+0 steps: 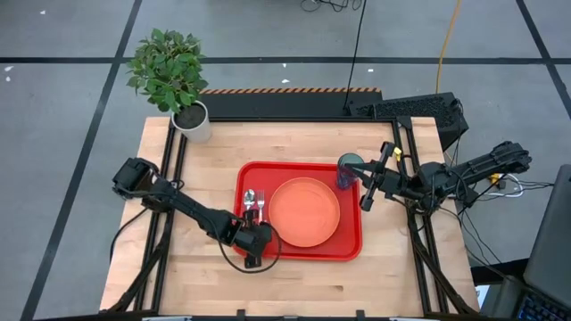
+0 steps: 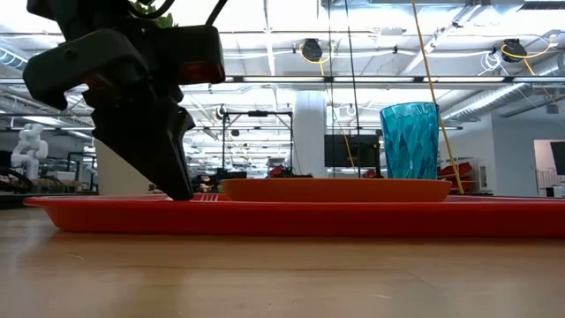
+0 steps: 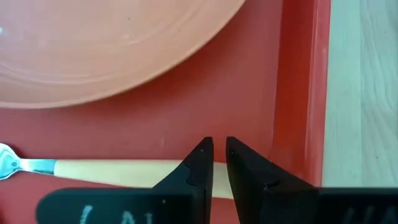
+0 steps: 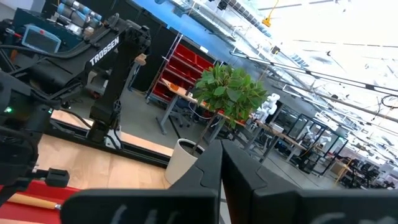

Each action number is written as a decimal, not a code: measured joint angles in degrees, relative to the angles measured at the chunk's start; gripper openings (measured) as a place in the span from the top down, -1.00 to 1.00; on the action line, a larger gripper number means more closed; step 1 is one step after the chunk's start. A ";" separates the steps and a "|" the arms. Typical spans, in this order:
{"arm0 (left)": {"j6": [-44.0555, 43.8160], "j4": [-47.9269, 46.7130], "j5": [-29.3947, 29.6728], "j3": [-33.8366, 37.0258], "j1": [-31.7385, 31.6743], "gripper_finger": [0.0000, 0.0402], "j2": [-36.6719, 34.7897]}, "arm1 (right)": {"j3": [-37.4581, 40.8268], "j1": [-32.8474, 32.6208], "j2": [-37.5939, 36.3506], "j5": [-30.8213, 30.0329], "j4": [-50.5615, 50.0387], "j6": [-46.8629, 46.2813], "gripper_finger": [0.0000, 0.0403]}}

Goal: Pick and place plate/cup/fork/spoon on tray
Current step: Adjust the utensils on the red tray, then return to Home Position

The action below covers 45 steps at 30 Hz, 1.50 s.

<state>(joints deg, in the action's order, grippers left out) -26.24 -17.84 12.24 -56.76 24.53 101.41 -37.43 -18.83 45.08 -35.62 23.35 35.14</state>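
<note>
the left gripper (image 1: 256, 242) is down at the near left corner of the red tray (image 1: 350, 250), its arm stretched low across the table from the left edge. in the left wrist view its fingers (image 3: 198, 168) are nearly together with a thin gap, straddling the end of an orange handle (image 3: 118, 173) lying on the tray floor; whether they actually pinch it i cannot tell. in the low view this gripper (image 2: 177, 185) has its tips down at tray level.

on the tray, the fork (image 1: 260, 206) and spoon (image 1: 250, 199) lie side by side along the left side, heads pointing to the far edge. the plate (image 1: 304, 212) sits flat in the middle, just beside them. the cup (image 1: 348, 170) stands upright in the far right corner.

the right gripper (image 1: 367, 194) hangs over the tray's right edge just beside the cup, fingers fully closed and empty.

farther off, a potted plant (image 1: 171, 76) stands at the table's far left corner, well apart from the tray.
</note>
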 joint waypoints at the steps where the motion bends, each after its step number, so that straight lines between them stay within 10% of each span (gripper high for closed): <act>1: -0.02 -0.06 0.00 0.01 0.00 0.77 0.00 | 0.00 0.00 0.00 0.00 -0.04 0.02 1.00; 19: 5.79 -0.03 4.73 0.01 -0.72 0.77 -2.85 | 0.00 -0.01 0.00 -0.03 -0.04 0.04 1.00; 30: 22.41 -1.87 16.85 0.46 -4.74 0.77 -25.70 | 0.00 -0.04 -1.59 -0.42 -3.59 -3.89 1.00; 45: 35.32 31.37 5.33 34.20 -16.02 0.77 -56.60 | 0.05 -0.02 -19.88 8.68 -34.72 -28.14 1.00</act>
<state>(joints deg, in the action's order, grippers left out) 9.08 13.53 17.57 -22.57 8.52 44.81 -37.38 -18.85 25.20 -26.93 -11.37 7.00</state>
